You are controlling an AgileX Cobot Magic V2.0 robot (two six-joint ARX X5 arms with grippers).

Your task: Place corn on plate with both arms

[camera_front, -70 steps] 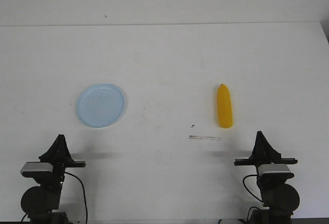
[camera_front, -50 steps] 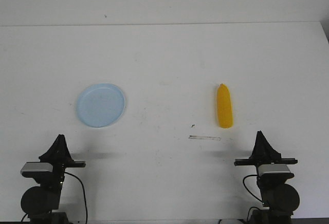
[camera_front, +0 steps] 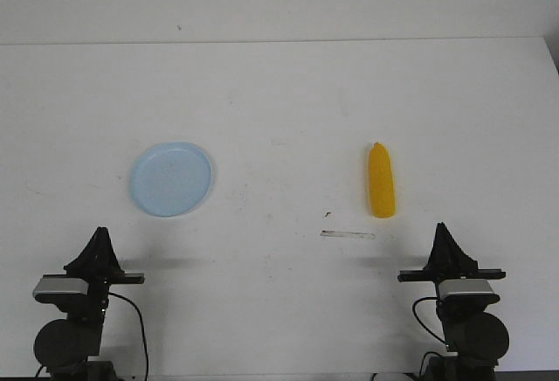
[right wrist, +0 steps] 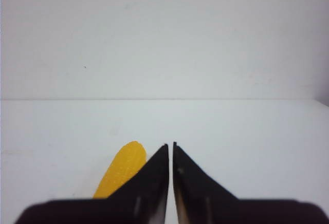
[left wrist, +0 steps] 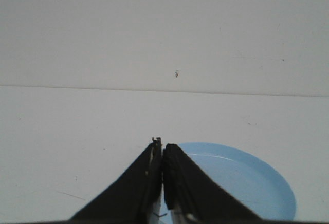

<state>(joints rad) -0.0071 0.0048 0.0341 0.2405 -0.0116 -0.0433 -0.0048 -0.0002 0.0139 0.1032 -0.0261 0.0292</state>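
You're at the very start: nothing is grasped, and both arms sit parked at the near edge of the white table (camera_front: 288, 93). The toy corn cob (camera_front: 381, 181) lies on the table's right half, lengthwise away from you, well apart from the pale blue plate (camera_front: 171, 178) on the left. The right gripper (camera_front: 443, 234) is the nearer one; the cob lies ahead of it and slightly toward the centre (the right wrist view shows it just beside the fingertips' line). Both the right gripper and the left gripper (camera_front: 100, 239) have their jaws pressed together, holding nothing. Your next move is probably to part the left jaws and reach forward to the plate.
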